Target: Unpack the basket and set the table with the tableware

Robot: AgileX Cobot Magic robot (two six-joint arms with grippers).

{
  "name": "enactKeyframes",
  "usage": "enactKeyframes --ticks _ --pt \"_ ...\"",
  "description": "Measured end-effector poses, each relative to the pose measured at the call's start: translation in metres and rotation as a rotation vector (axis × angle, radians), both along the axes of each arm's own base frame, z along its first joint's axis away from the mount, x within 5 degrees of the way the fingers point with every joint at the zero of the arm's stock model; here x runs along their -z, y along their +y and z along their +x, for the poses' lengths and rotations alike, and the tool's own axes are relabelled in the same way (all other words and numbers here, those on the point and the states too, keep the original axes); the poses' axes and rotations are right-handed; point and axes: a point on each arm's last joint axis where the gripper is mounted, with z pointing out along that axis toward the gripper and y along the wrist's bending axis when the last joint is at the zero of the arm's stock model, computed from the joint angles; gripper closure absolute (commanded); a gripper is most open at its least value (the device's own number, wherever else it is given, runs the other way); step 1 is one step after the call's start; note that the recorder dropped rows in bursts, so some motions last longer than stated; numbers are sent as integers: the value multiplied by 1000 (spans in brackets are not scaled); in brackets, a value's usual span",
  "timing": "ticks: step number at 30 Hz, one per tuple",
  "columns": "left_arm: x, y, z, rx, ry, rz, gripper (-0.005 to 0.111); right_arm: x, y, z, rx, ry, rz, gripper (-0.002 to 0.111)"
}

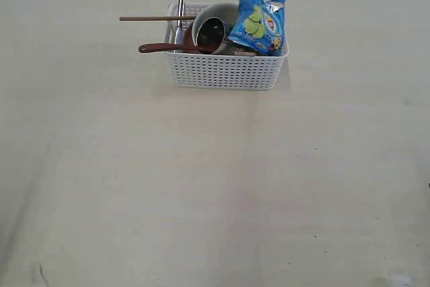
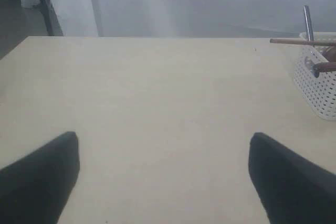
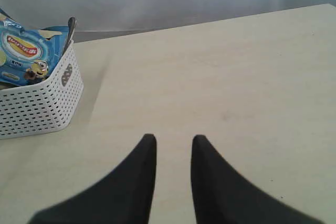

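The white basket (image 1: pixel 225 72) stands at the far middle of the table (image 1: pixel 215 193). It holds wooden chopsticks (image 1: pixel 156 18) and a red-brown spoon (image 1: pixel 164 48), both sticking out to the left. A steel knife (image 1: pixel 181 5) stands upright beside a pale bowl (image 1: pixel 213 28) tipped on its side. Neither arm shows in the exterior view. My left gripper (image 2: pixel 164 136) is wide open over bare table, with the basket (image 2: pixel 317 90) off to one side. My right gripper (image 3: pixel 174 137) hovers over bare table with a narrow gap and nothing in it, apart from the basket (image 3: pixel 37 108).
A blue snack bag (image 1: pixel 259 21) leans in the basket's right half, and it also shows in the right wrist view (image 3: pixel 23 51). A steel handle (image 3: pixel 70 30) pokes up behind it. Broad tabletop stretches in front of and beside the basket.
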Motion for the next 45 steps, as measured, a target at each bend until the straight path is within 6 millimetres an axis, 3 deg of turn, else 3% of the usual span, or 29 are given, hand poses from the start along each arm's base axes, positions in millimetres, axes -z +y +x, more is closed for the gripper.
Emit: enactKeyframes --ticks 11,19,26,30,33,39,42,45 --pt "0 0 0 0 0 0 26 -1 -1 0 9 -17 -3 85" --pt "0 0 0 0 0 0 26 -33 -18 1 217 -394 172 85" --pt "0 0 0 0 0 0 26 -40 -24 -1 281 -485 229 85" --pt "0 0 0 0 0 0 26 -50 -30 -5 338 -624 291 85" --pt "0 0 0 0 0 0 26 -71 -25 -7 273 -683 295 85" --pt "0 0 0 0 0 0 26 -139 -15 -1 102 -747 224 85" --pt "0 0 0 0 0 0 26 -170 -10 21 27 -688 148 85" --pt "0 0 0 0 0 0 26 -186 0 59 -66 -504 89 85"
